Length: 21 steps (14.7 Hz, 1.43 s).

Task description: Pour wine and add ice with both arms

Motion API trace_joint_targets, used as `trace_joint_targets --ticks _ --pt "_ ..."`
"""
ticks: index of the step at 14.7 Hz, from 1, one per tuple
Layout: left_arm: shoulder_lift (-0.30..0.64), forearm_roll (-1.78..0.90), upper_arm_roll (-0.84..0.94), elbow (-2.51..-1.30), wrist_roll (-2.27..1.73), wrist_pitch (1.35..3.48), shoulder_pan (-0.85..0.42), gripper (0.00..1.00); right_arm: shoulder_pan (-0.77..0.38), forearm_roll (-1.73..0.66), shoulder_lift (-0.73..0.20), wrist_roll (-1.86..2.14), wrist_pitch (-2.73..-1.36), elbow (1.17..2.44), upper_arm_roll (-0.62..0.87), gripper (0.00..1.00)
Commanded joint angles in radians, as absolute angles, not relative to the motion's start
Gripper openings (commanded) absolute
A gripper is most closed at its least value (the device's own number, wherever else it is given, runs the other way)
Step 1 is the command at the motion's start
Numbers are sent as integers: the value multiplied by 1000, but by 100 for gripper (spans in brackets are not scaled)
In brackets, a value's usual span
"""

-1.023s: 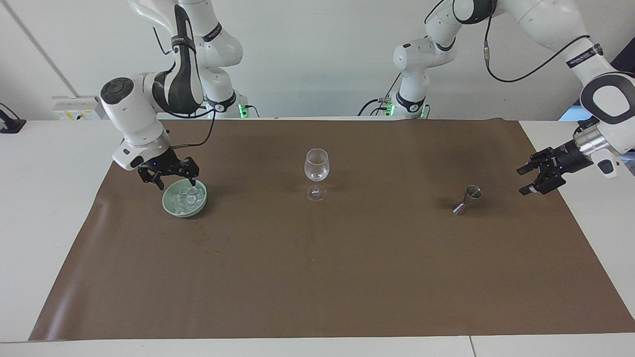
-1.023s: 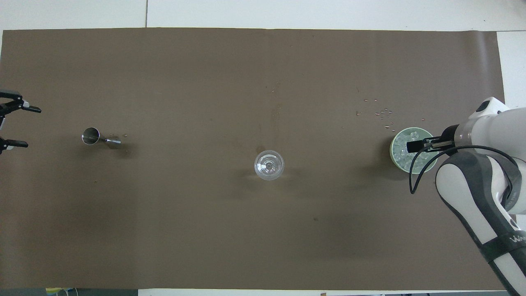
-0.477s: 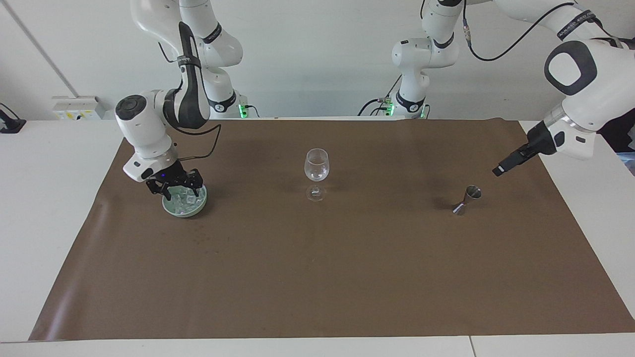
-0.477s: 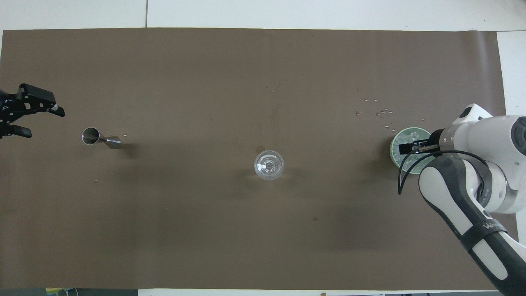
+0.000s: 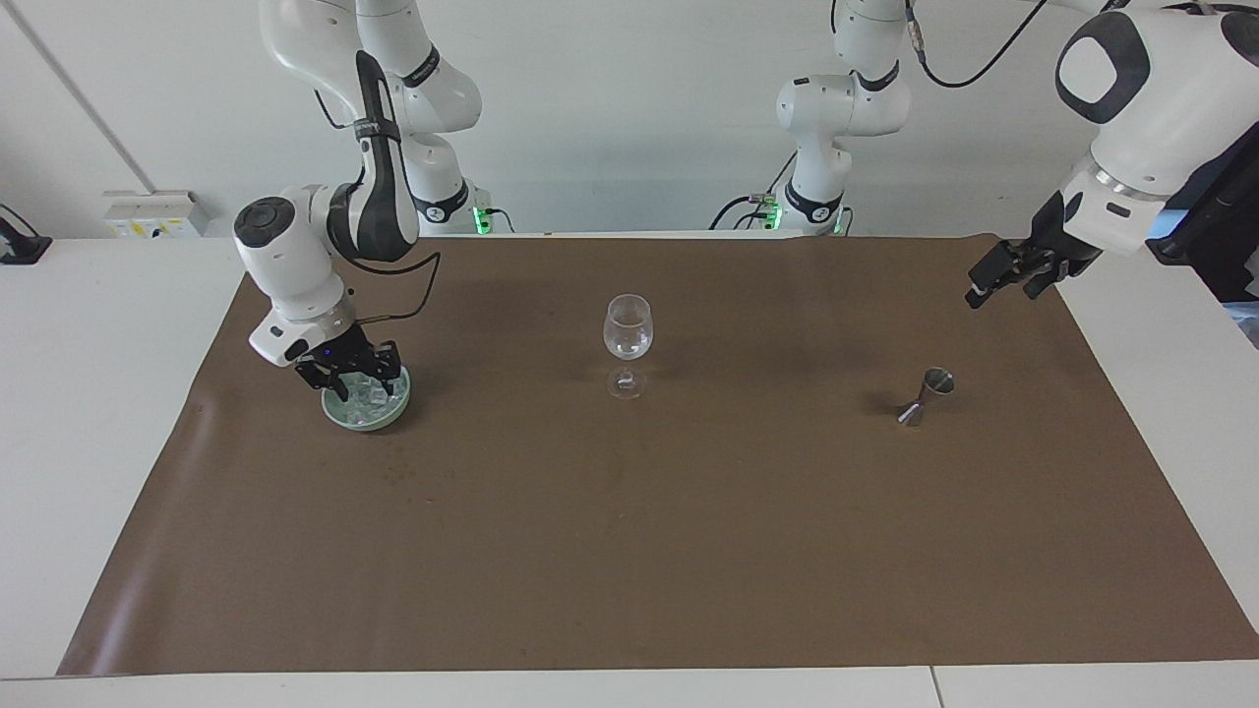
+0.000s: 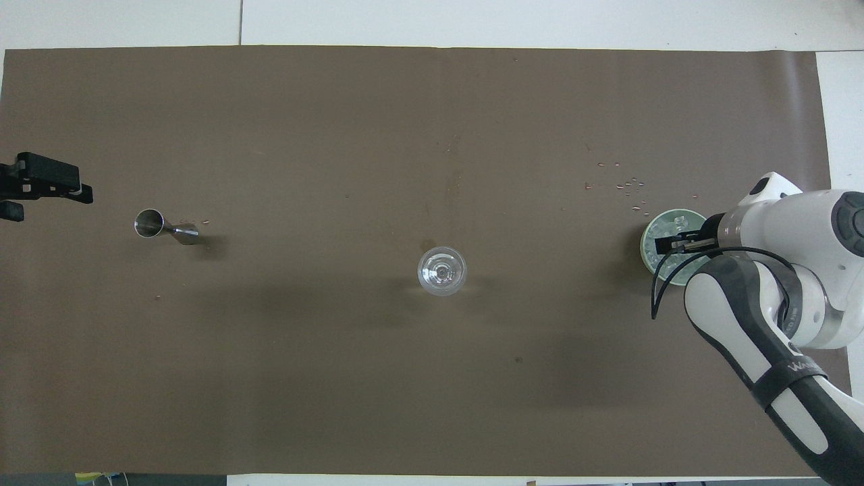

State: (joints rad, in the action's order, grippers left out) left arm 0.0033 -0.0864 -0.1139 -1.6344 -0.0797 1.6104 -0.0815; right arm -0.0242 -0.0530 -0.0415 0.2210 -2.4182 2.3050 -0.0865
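A clear wine glass (image 5: pixel 628 336) (image 6: pixel 441 271) stands upright at the middle of the brown mat. The ice (image 5: pixel 372 396) (image 6: pixel 677 220) lies heaped in a pale green bowl (image 5: pixel 366 424) (image 6: pixel 644 248) toward the right arm's end. My right gripper (image 5: pixel 361 383) (image 6: pixel 665 244) is down in that bowl, its tip among the cubes. A small steel jigger (image 5: pixel 930 393) (image 6: pixel 158 225) stands toward the left arm's end. My left gripper (image 5: pixel 1003 279) (image 6: pixel 40 192) hangs open and empty above the mat's edge, clear of the jigger. No wine shows in either view.
The brown mat (image 5: pixel 629 551) covers most of the white table. A few small specks (image 6: pixel 628 185) lie on it just farther from the robots than the bowl. The right arm's black cable (image 6: pixel 658 297) loops down beside the bowl.
My right gripper has sunk from just above the bowl's rim into the ice. The left arm has lifted and swung its gripper up and in toward the middle of the mat.
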Motion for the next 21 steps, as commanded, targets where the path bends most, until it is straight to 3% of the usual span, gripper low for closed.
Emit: trace_joint_targets --ticks 1,11,21 --pt "-34 -9 -37 -1616 -51 1563 -25 100 -21 -66 -31 242 -2425 2325 -84 61" --pt "-100 -8 20 -1641 5 1446 2 100 -21 -66 -25 248 -2436 2352 -84 58" --pt "-35 20 51 -1581 20 1460 23 100 -21 -66 -29 238 -2466 2349 -84 55"
